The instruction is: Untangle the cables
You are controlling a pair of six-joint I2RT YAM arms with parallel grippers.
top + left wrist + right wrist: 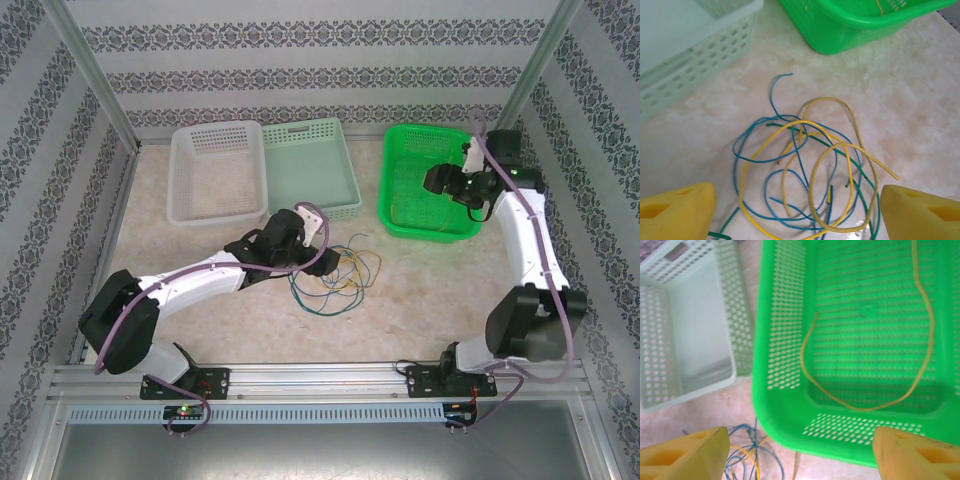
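Top external: three baskets (215, 215), tangled cables (335, 275); left end effector (797, 212), right end effector (800, 452) spread wide, empty.

Walls: white wallpaper panels (300, 70) with dark floral bands, beyond the right hand (436, 180) and on both sides.
Tabletop: pale beige marbled tabletop (420, 290), spread beneath the left hand (314, 222).
Frame: silver metal posts (95, 75) at the far corners.
Light: even; faint glare on the tabletop near the left hand.

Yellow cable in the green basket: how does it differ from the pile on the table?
The basket cable lies alone in one open curve; the pile is yellow, blue and green strands crossing each other. The basket cable sits in the green basket; the pile on the table. Both are thin, loose wire.
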